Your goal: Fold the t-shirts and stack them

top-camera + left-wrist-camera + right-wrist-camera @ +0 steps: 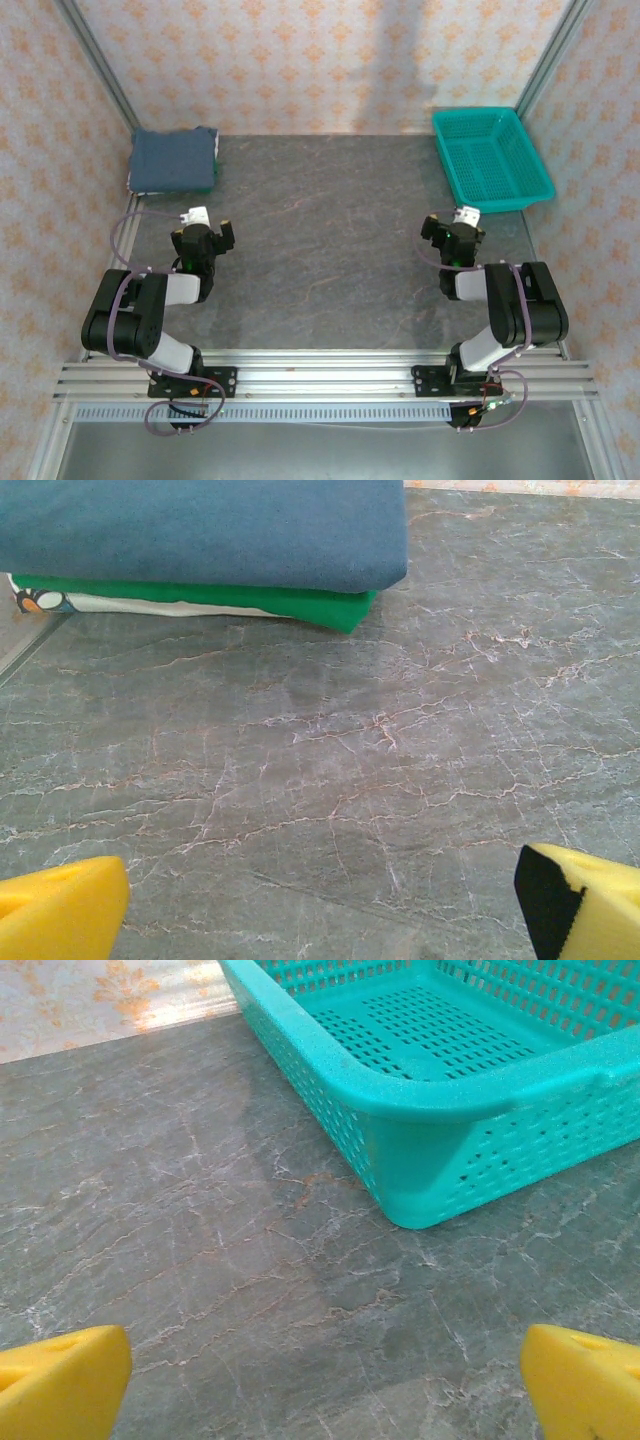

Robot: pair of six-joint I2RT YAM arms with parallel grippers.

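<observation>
Where the t-shirts lie: in one folded stack at the far left corner of the counter, against the back wall.
Stack order: the slate-blue tee is on top, the green tee is under it, and the white tee is at the bottom with a small print at its left end.
Top view of the stack: mostly the slate-blue layer is visible.
Stack and left jaws: the stack sits beyond the left jaws and a little to their left, well apart from them. In the left wrist view it fills the upper left, with bare counter between it and the pads.
Left arm: folded back near its base, with the wrist pointing toward the far edge.
Left jaws: spread wide and released, holding nothing. Their yellow pads sit at the two lower corners of the wrist view, above grey marbled counter.
Right arm: folded back in the same way, on the right.
Right jaws: also spread wide and released, with one yellow pad at each lower corner and only counter between them.
Stack and right jaws: well apart, with the whole width of the counter between them.
Basket: teal plastic mesh, at the far right corner, just beyond the right jaws. Its near corner faces them without touching.
Count of t-shirts: three, one of each colour.
Count of stacks: one.
Count of baskets: one.
Count of arms: two, each with one pair of jaws.
</observation>
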